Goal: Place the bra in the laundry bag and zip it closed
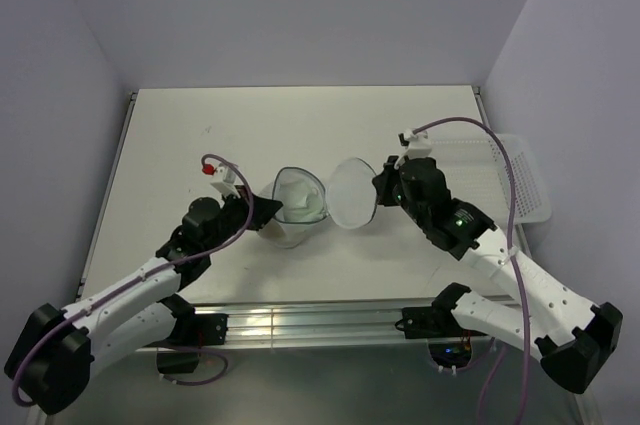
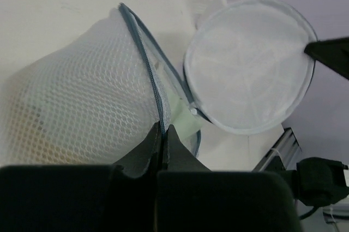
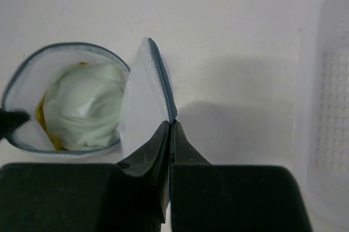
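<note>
The laundry bag (image 1: 296,207), white mesh with a dark zipper rim, stands open mid-table. Its round lid (image 1: 352,194) is swung up to the right. A pale green bra (image 3: 87,106) lies bunched inside the bag, with a bit of yellow beside it. My left gripper (image 1: 268,209) is shut on the bag's zipper rim (image 2: 155,98) at its left side. My right gripper (image 1: 380,185) is shut on the lid's rim (image 3: 163,87) and holds the lid upright. The lid also shows in the left wrist view (image 2: 251,65).
A white perforated plastic basket (image 1: 520,177) sits at the table's right edge, close to my right arm. It also shows in the right wrist view (image 3: 327,106). The table's far half is bare white surface (image 1: 300,125). Purple walls enclose the table.
</note>
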{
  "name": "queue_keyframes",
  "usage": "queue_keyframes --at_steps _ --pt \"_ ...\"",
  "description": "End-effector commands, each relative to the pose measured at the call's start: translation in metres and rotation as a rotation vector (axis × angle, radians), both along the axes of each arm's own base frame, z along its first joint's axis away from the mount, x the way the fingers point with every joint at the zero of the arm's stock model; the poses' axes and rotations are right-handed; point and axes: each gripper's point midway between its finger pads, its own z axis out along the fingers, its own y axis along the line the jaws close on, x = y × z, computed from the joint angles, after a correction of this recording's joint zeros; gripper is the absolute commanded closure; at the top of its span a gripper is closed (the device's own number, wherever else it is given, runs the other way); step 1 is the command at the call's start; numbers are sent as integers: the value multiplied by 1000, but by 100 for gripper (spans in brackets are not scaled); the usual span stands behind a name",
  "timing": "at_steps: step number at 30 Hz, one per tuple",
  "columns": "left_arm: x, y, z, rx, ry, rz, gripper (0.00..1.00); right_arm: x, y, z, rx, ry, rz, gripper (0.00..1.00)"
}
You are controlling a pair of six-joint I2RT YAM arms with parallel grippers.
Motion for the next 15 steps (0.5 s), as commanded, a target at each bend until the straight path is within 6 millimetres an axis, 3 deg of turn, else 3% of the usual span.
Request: queue_keyframes --at_steps 1,2,3,5,6,8,11,15 --pt "4 -30 33 -81 -69 -58 99 13 22 25 11 -30 31 100" --pt "0 -42 36 -93 -75 -91 98 13 31 38 38 -54 55 100" --pt "2 -51 24 -72 -44 -101 96 12 40 49 68 -75 85 100" --pt "2 -69 31 -67 -55 -134 97 9 60 79 124 -128 145 100" --pt "4 -71 31 -57 -52 -127 100 11 62 81 104 -127 137 100" --pt "10 -66 34 -47 -54 -80 100 13 61 67 39 -92 122 100" --pt "13 -48 45 -15 -102 -9 100 13 41 49 -27 -76 54 100" --pt "8 -33 26 30 -78 29 100 8 6 61 -85 -110 -42 100"
